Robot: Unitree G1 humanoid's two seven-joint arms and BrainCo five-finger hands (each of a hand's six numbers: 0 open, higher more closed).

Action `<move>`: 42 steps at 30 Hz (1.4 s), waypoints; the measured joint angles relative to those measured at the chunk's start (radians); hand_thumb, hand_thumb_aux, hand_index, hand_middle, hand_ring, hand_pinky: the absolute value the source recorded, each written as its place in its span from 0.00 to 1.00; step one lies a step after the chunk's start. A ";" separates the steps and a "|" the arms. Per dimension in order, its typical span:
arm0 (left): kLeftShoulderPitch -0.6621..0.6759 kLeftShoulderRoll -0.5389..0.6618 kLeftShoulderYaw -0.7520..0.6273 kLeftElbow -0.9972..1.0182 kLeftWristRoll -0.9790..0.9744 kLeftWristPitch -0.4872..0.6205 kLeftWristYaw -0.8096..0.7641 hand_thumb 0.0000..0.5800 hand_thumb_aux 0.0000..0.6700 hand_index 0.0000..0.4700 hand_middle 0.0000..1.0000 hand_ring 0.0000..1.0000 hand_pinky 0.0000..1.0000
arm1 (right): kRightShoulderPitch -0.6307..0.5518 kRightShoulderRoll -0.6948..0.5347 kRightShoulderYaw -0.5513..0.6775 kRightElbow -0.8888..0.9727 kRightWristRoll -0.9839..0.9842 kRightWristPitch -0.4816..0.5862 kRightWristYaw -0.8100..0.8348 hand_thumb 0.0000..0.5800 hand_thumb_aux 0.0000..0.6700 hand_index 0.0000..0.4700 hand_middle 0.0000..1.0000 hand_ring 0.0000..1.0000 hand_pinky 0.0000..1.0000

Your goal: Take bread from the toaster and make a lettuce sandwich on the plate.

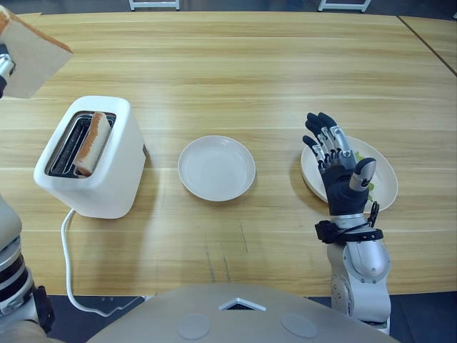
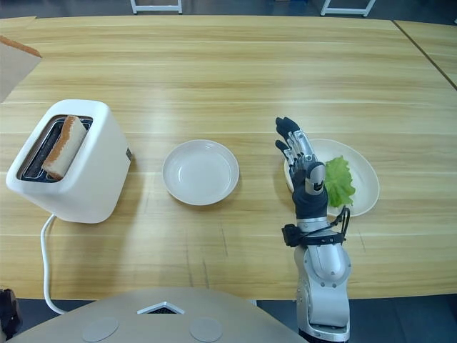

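- Pale square bread slice with a brown crust [image 1: 30, 61]: aloft at 10 o'clock from the toaster, well clear of the table top.
- Left hand [image 1: 3, 68]: touches the 9 o'clock edge of the bread slice. Because the slice is airborne, the hand is judged to be clamped on it. Most of the grip lies outside the frame.
- Second slice [image 1: 93, 143]: stands tilted in one slot of the white, rounded plastic toaster [image 1: 107, 186], not yet removed.
- Round, shallow white empty plate [image 1: 216, 168]: at 3 o'clock from the toaster and near it. This is the probable assembly point.
- Ruffled green lettuce leaf [image 2: 341, 182]: lies on the cream oval dish [image 2: 365, 177], at 3 o'clock from the empty plate.
- Right hand [image 2: 305, 182]: fingers straight and spread, holding nothing, over the 9 o'clock edge of the cream oval dish, just beside the lettuce leaf.
- White power cord [image 1: 68, 250]: runs from the toaster toward 6 o'clock and off the light wooden table [image 1: 250, 71].
- Hazard, drop: an edge-only grip could let the bread slice pivot or fall during transfer toward 3 o'clock.
- Hazard, collision: a low transfer path could strike the toaster or the second slice.
- Hazard, lettuce: the thin, limp leaf may slide away from the fingers or push the cream oval dish.
- Hazard, cord: an arm that catches it could drag the toaster.
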 measured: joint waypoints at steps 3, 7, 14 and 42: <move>-0.022 -0.048 -0.012 -0.034 -0.094 0.037 -0.015 1.00 1.00 1.00 1.00 1.00 1.00 | -0.026 -0.064 0.045 0.056 -0.169 -0.048 0.007 0.00 0.00 0.00 0.00 0.00 0.00; -0.051 -0.120 -0.096 -0.055 -0.186 0.086 -0.039 1.00 1.00 1.00 1.00 1.00 1.00 | -0.098 -0.135 0.127 0.150 -0.389 -0.102 0.008 0.00 0.00 0.00 0.00 0.00 0.00; -0.098 -0.207 -0.309 -0.055 -0.231 0.147 -0.057 1.00 1.00 1.00 1.00 1.00 1.00 | -0.321 -0.259 0.366 0.383 -0.875 -0.216 -0.005 0.00 0.00 0.00 0.00 0.00 0.00; -0.164 -0.227 -0.633 0.037 -0.191 0.185 -0.148 1.00 1.00 1.00 1.00 1.00 1.00 | -0.348 -0.442 0.556 0.302 -0.950 -0.270 0.304 0.00 0.00 0.00 0.00 0.00 0.00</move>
